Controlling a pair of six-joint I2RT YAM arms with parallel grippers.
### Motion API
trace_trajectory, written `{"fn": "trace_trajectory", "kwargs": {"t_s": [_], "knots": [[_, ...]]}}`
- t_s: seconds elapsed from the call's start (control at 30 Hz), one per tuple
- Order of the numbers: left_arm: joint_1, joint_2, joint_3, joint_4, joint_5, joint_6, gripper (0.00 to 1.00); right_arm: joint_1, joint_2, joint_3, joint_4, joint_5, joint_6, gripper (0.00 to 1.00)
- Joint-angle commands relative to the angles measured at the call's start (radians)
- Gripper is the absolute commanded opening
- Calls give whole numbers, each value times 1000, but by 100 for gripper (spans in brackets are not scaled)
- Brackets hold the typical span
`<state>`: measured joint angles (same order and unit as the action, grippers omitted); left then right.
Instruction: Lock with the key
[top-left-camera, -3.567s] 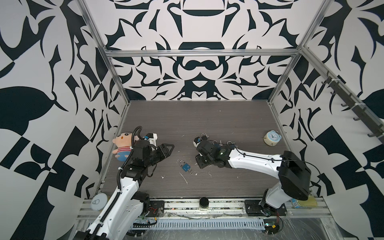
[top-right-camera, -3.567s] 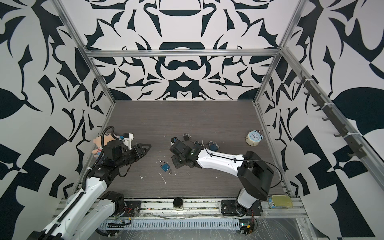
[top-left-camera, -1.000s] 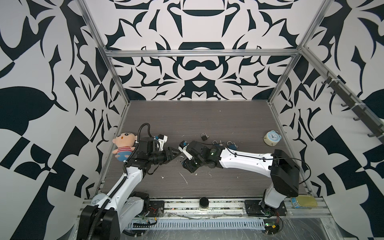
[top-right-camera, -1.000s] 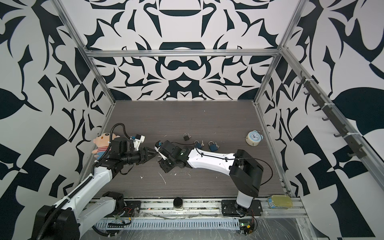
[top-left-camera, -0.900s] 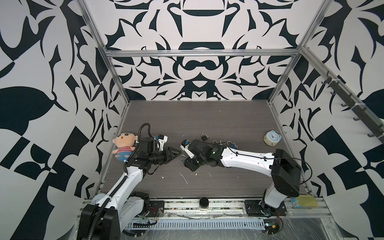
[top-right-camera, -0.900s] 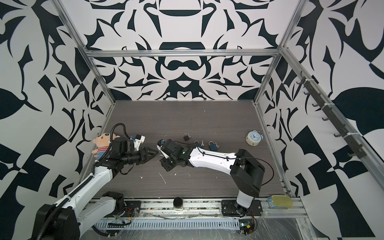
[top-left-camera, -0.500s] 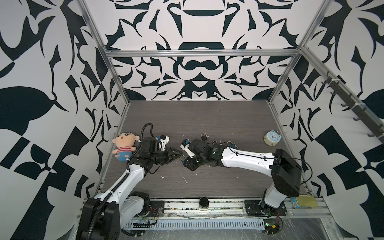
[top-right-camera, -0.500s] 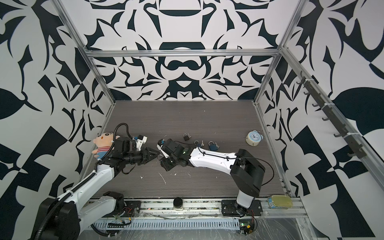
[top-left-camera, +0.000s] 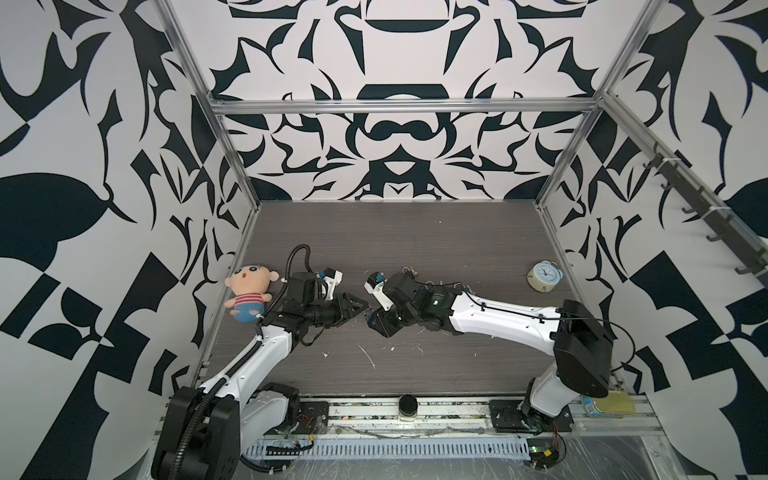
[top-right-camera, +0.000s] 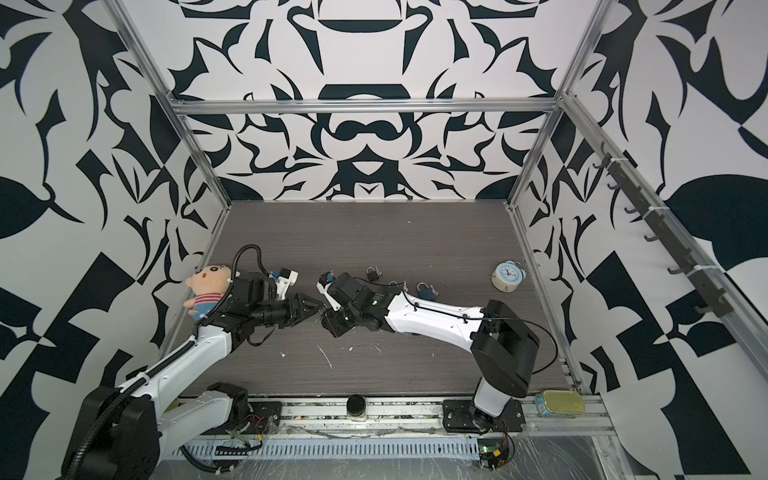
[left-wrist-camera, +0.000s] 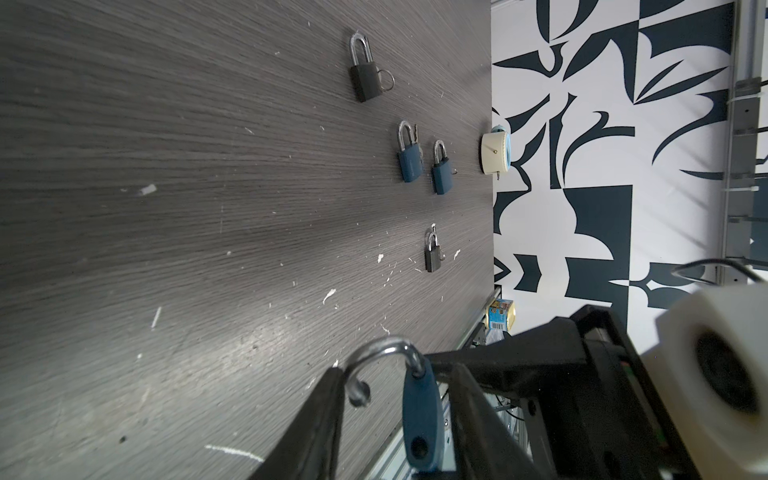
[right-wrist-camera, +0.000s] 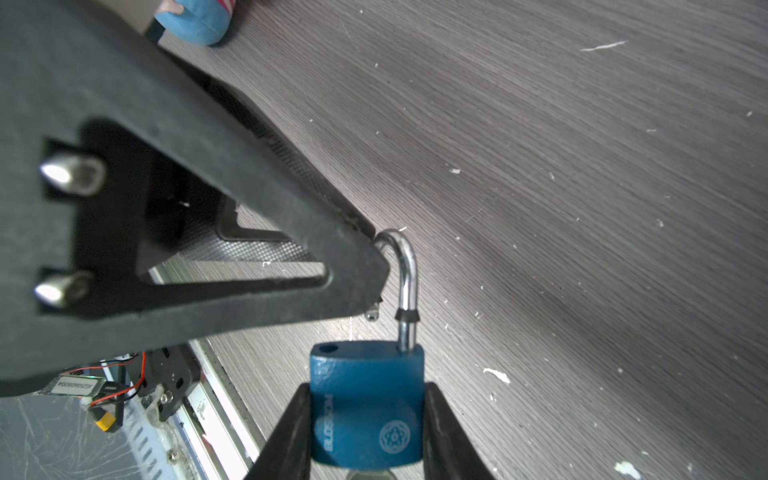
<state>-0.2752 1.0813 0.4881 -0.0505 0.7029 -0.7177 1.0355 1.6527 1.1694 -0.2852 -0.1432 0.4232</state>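
In both top views the two arms met nose to nose over the front-middle of the desk (top-left-camera: 436, 232). The lock was pretty much swallowed there. The tips of the left gripper (top-left-camera: 360, 309) and right gripper (top-left-camera: 376, 321) crowded together and only a small bit of blue showed between them. The right arm also covered some of the loose locks behind it, so only one black padlock (top-right-camera: 372, 273) and one blue spare (top-right-camera: 424, 289) showed cleanly in a top view. One plush doll (top-left-camera: 249, 296) sat by the left wall and one alarm clock (top-left-camera: 543, 276) near the right.

The left wrist view sorted out the count. Four padlocks lay on the desk, two dark and two blue, well apart from the grippers. The fifth, the blue padlock (left-wrist-camera: 419, 411), sat edge-on between the left gripper's spread fingers (left-wrist-camera: 324, 415), with its body touching neither. Its open shackle (left-wrist-camera: 386, 347) curled over to one fingertip. A tin (left-wrist-camera: 500, 320) past the desk edge had a label too small to read.

In the right wrist view, the right gripper pinched the blue padlock by the sides of its body. "BLOSSOM" ran sideways on the face beside a round emblem. The shackle's free end was out of its hole, partly hidden behind the left gripper's finger. A grey bit (right-wrist-camera: 370, 473) under the lock was cut off by the frame, so whether that was the key couldn't be told. The code on a white sticker (right-wrist-camera: 77, 386) by the wiring was too blurry to read.
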Motion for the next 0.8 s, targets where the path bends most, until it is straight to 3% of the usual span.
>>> {"fn": "trace_trajectory", "kwargs": {"t_s": [0.0, 0.4, 0.77], "knots": [[-4, 9, 23, 18, 2, -4, 46, -3, -44, 3, 52, -20, 13, 0], [-4, 25, 21, 64, 4, -14, 50, -15, -48, 0, 70, -89, 32, 0], [-12, 16, 10, 83, 25, -20, 28, -43, -54, -17, 83, -104, 59, 0]]}}
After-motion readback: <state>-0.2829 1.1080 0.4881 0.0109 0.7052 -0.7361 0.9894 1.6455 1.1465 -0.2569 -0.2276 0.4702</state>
